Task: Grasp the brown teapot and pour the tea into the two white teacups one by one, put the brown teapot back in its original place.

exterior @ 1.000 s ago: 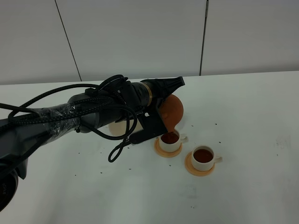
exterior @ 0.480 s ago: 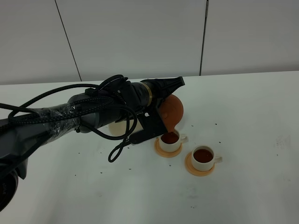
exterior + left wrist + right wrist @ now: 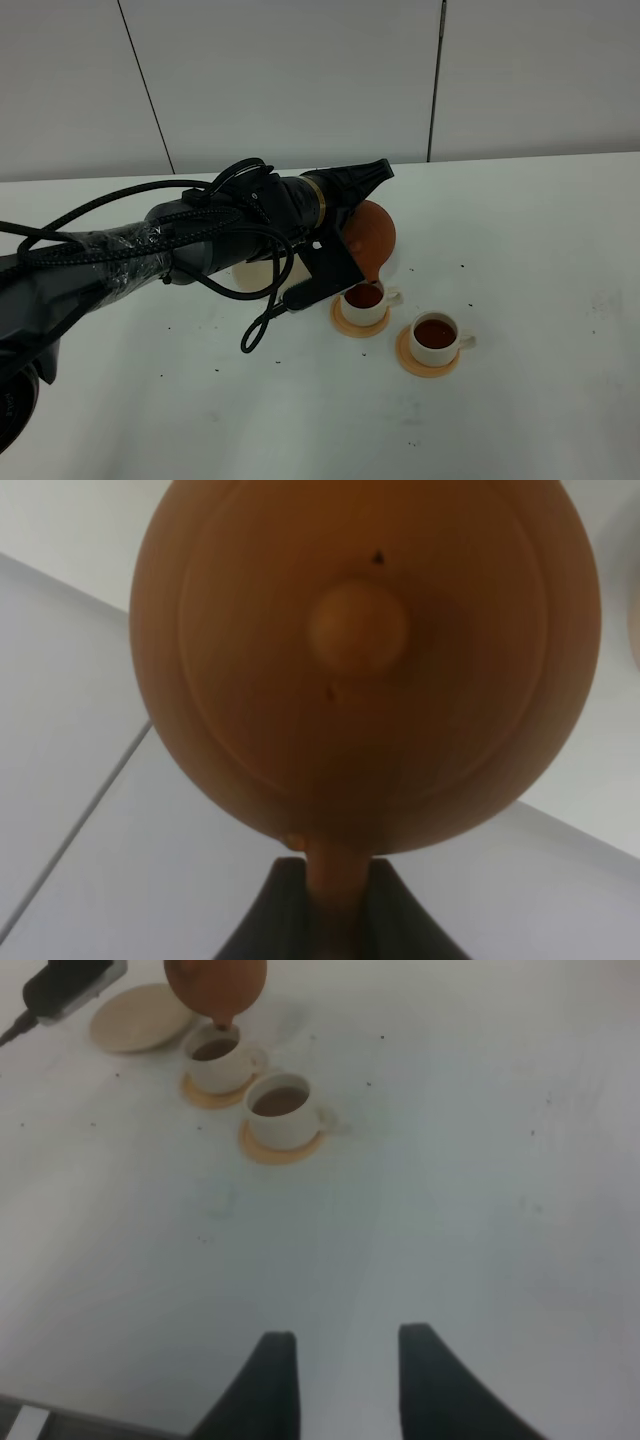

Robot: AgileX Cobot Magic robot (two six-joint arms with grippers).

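Our left gripper (image 3: 352, 215) is clamped on the teapot (image 3: 371, 236), tipped spout-down over the nearer-to-saucer cup (image 3: 365, 299); the other cup (image 3: 436, 334) already holds tea. In the left wrist view, the fingers (image 3: 258, 920) pinch the handle (image 3: 332, 875) below the lid (image 3: 358, 626). In the right wrist view, our right gripper (image 3: 340, 1370) hangs open, well apart. We judge the clay rigid, breakable and fairly heavy, best held by the handle.

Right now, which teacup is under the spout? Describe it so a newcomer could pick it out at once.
Start at the white table and find the tilted brown teapot held by the left arm's tool. Directly below its spout sits a white teacup on an orange coaster. Unlike the other teacup, which stands clear to the right and nearer the camera, this one lies under the teapot.
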